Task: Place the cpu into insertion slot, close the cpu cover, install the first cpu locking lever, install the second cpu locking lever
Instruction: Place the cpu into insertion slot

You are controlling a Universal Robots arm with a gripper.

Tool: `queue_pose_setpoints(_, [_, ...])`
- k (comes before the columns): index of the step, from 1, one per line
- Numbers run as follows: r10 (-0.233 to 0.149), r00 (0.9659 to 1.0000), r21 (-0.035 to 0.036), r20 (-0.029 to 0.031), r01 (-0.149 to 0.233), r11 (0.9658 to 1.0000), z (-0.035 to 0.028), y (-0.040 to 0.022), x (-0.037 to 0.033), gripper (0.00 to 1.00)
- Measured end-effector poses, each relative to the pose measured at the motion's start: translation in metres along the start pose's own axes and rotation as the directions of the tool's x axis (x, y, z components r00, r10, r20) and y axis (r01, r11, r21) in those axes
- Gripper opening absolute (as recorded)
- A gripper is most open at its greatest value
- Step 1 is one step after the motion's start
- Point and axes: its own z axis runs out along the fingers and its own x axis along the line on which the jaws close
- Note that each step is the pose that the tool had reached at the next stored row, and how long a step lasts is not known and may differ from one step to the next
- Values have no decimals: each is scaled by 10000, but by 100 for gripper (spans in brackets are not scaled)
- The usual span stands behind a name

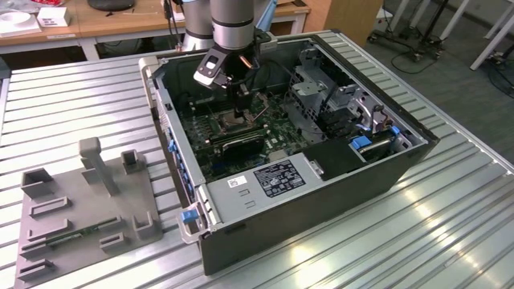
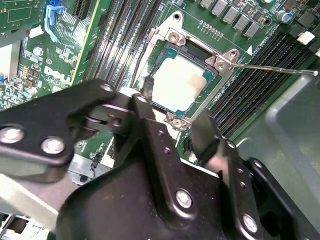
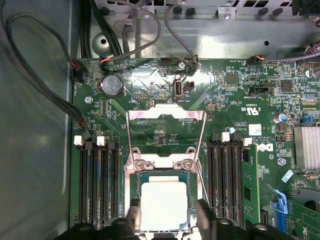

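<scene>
The cpu (image 3: 165, 202), a pale square chip, lies flat in the insertion slot (image 3: 134, 187) on the green motherboard; the second wrist view shows the cpu (image 2: 177, 82) there too. My gripper (image 3: 168, 220) hovers just over it, open, one black finger (image 3: 134, 220) on each side of the chip and slightly clear of it. The cpu cover (image 3: 165, 114) is swung back off the socket on its hinge, its open centre showing the board. Thin locking levers (image 3: 129, 142) (image 3: 204, 150) stand released along the cover's sides. From outside, the gripper (image 1: 239, 117) reaches down into the computer case (image 1: 265, 180).
Black memory slots (image 3: 97, 185) (image 3: 225, 180) flank the socket. Cables (image 3: 60, 100) run along the case wall, and a coin battery (image 3: 111, 85) sits beyond the cover. A drive cage (image 1: 321, 96) fills the case's far side. A grey fixture (image 1: 88, 198) lies at the exterior view's left.
</scene>
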Motion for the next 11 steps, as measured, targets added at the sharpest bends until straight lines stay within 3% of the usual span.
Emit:
queue_pose_setpoints(2, [-1, 10000, 1, 0, 1, 10000, 0, 0, 0, 47])
queue_pose_setpoints(6, [-1, 10000, 5, 1, 1, 10000, 0, 0, 0, 36])
queue_pose_setpoints(11, [-1, 10000, 8, 0, 1, 10000, 0, 0, 0, 13])
